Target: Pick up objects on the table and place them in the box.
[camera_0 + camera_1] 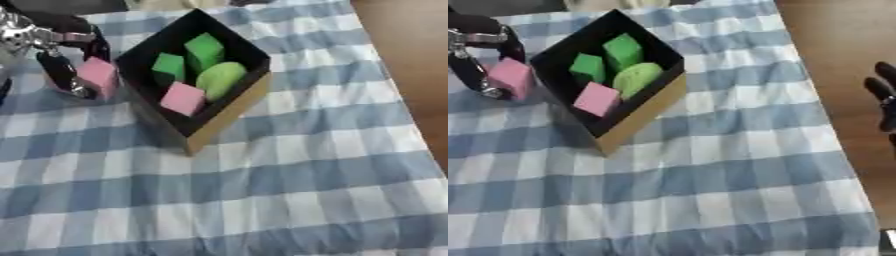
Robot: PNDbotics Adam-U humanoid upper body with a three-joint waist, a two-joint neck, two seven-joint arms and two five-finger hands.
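Note:
A black-lined cardboard box (pixel 229 111) stands on the checked cloth at upper centre. Inside it lie two green blocks (pixel 204 50) (pixel 168 65), a light green rounded piece (pixel 219 79) and a pink block (pixel 183 98). Just left of the box, my left hand (pixel 63 70) is shut on another pink block (pixel 97 75), with a finger in front of it and others behind. The block is outside the box's left wall. My right hand (pixel 883 102) shows only in the right eye view at the right edge, fingers up, holding nothing.
A blue and white checked cloth (pixel 262 190) covers the table. Bare brown wood (pixel 411 55) runs along the right side beyond the cloth's edge. Dark shapes lie at the far top edge.

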